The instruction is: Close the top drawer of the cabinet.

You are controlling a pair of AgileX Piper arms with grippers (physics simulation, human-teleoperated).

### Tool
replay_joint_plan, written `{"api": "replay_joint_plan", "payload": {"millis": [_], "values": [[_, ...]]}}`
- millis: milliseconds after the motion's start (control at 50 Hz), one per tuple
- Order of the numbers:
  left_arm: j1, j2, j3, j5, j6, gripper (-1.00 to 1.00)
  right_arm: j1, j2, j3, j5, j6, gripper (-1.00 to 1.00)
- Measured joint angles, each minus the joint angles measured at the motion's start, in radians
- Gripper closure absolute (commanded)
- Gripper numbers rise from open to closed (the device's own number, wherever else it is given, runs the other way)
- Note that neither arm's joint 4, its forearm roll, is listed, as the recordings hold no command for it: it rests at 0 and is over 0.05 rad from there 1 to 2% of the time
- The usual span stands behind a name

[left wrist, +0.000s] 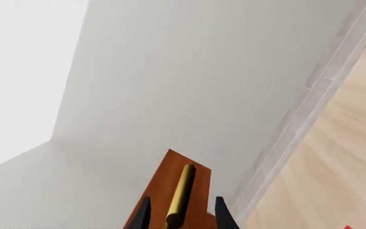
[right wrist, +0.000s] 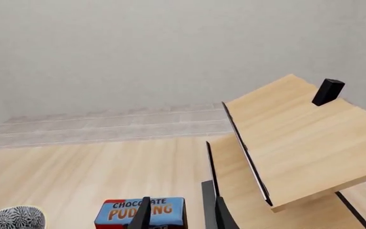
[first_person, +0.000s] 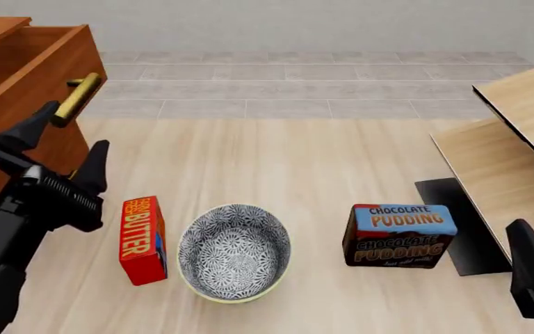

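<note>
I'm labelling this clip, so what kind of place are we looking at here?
Probably a simulated household room: a reddish wooden cabinet with its top drawer open, a patterned bowl, and grocery boxes of butter and chocolate pudding on a light wood surface.

Pale wood-grain floor (first_person: 322,160), grey tiled strip (first_person: 322,87) along a plain grey wall (first_person: 295,21), pale light-wood furniture (first_person: 517,139) at right

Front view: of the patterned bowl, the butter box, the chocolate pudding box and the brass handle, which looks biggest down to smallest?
1. Patterned bowl
2. Chocolate pudding box
3. Butter box, slimmer but close to the pudding box
4. Brass handle, though it sits farther away
</note>
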Motion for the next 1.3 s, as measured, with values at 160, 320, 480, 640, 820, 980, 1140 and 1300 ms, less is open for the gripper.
{"api": "replay_joint_plan", "payload": {"millis": [160,320,480,640,820,980,1140,1300], "values": [[0.014,0.015,-0.007,0.0,0.006,-1.0,-0.004,0.0,-0.003,0.002,0.001,-1.0],[0.028,0.03,-0.013,0.0,0.011,-1.0,-0.01,0.0,-0.007,0.004,0.001,-1.0],[0.042,0.038,-0.012,0.0,0.014,-1.0,-0.008,0.0,-0.007,0.005,-0.001,-1.0],[0.053,0.041,-0.011,0.0,0.012,-1.0,-0.007,0.0,-0.008,0.005,-0.004,-1.0],[0.056,0.041,-0.01,0.0,0.01,-1.0,-0.005,0.0,-0.008,0.005,-0.006,-1.0],[0.059,0.039,-0.009,0.002,0.009,-1.0,-0.002,0.0,-0.009,0.005,-0.005,-1.0],[0.067,0.037,-0.01,0.004,0.007,-1.0,-0.001,0.0,-0.011,0.007,-0.004,-1.0],[0.08,0.036,-0.011,0.006,0.004,-1.0,0.0,0.0,-0.012,0.007,-0.004,-1.0]]}}
